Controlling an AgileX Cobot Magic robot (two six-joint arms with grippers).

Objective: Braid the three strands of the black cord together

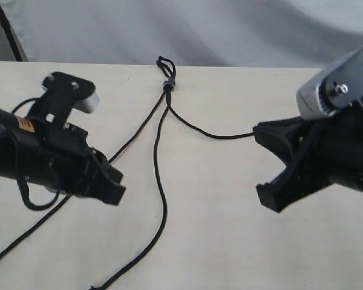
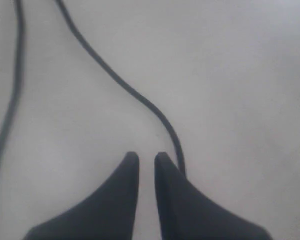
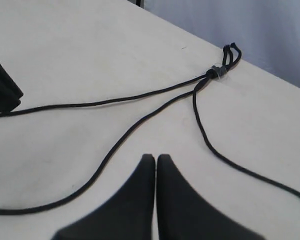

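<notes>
Nearest the camera, the right gripper (image 3: 155, 159) looms large over the right side of the pale table (image 1: 230, 241). In its wrist view the two black jaws are pressed together, tip to tip, with nothing between them. Across from it, the left gripper (image 2: 146, 156) hangs low over the left side of the table. Its jaws stand a narrow gap apart and are empty. One strand runs close beside a fingertip (image 2: 165, 162) and disappears behind it.

Between the two grippers lies the black cord (image 1: 167, 92), at the far middle of the table. Its small loop (image 1: 164, 61) reaches the far edge, with a grey band (image 1: 167, 84) just below it. From the band the three strands (image 1: 160, 181) fan out flat, uncrossed. The left strand (image 1: 133, 136) slants under the left gripper toward the near left corner. The middle strand (image 1: 162, 205) snakes to the near edge. The right strand (image 1: 212, 135) curves to the right gripper and vanishes beneath it. A grey cloth (image 1: 230, 30) hangs behind the table.
</notes>
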